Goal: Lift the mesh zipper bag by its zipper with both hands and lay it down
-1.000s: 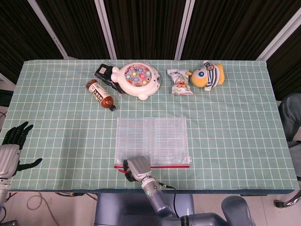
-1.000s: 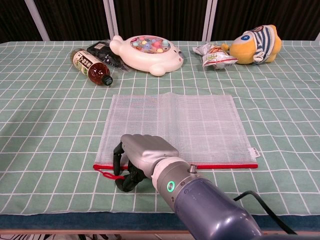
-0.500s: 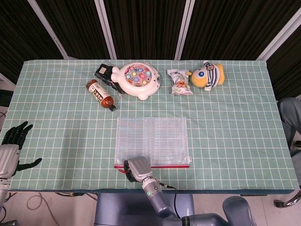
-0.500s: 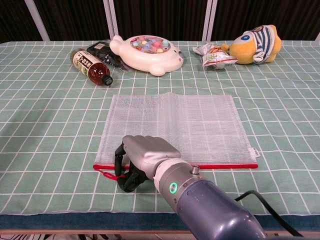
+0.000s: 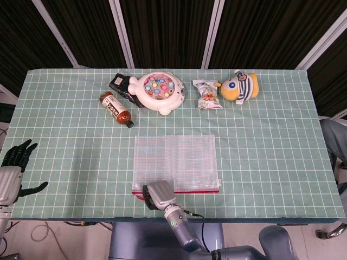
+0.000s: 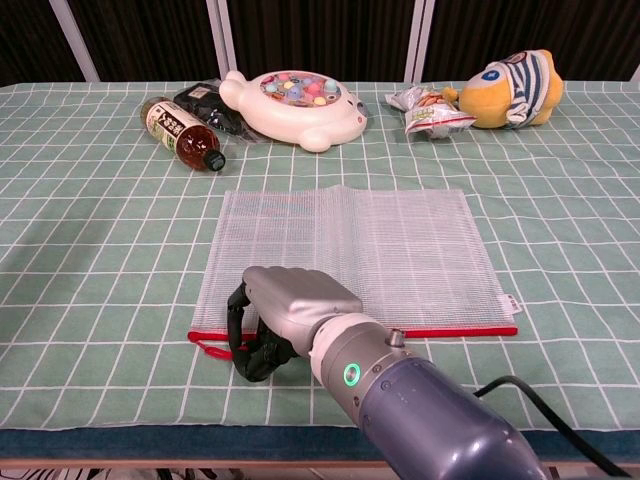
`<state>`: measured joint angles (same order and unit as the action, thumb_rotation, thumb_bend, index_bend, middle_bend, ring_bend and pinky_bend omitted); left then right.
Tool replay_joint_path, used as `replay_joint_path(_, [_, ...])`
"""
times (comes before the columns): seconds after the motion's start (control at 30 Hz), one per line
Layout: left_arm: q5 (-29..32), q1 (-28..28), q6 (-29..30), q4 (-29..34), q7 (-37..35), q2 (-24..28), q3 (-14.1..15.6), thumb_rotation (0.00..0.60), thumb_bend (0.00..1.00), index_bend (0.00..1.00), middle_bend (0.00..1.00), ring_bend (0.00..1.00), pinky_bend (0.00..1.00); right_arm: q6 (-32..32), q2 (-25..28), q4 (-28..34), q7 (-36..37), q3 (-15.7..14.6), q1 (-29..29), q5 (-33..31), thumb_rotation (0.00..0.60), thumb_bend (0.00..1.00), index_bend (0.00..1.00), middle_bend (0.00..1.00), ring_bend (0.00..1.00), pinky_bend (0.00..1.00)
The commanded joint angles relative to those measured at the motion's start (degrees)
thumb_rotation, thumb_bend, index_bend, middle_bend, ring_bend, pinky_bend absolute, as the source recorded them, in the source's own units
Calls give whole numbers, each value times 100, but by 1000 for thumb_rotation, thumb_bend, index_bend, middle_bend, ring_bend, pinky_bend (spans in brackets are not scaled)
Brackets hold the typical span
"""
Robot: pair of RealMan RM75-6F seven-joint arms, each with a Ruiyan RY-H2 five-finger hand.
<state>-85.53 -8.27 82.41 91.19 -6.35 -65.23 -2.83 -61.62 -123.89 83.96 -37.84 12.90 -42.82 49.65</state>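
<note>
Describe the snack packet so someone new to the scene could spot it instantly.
Start at the green checked table and go to its far edge, where a row of things lies. The snack packet sits between the white round fishing-game toy and the yellow plush toy, touching the plush. It is the only white, crinkly, flat wrapper there.

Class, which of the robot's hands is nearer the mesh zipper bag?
Right. The right hand sits on the mesh zipper bag's red zipper edge; the left hand hangs over the table's left end.
</note>
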Motion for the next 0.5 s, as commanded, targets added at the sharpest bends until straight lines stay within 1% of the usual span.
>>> replay_joint_path(0.03, [3,2,5,0,13,-3,-3,600,51,0,0,0,0,-54,117,191,-41,67,-1,45,600,566,575,1000,1000,1000])
replay_joint_path(0.3, [45,16,38,-6,122,-34,-25,600,51,2,0,0,0,-207,523,829,-226,342,-56,88,600,570,587,1000,1000,1000])
replay_joint_path(0.5, [77,22,70,98,317,-10,-52,600,51,16,0,0,0,-328,947,1312,-380,667,-122,35,600,570,593,1000,1000,1000])
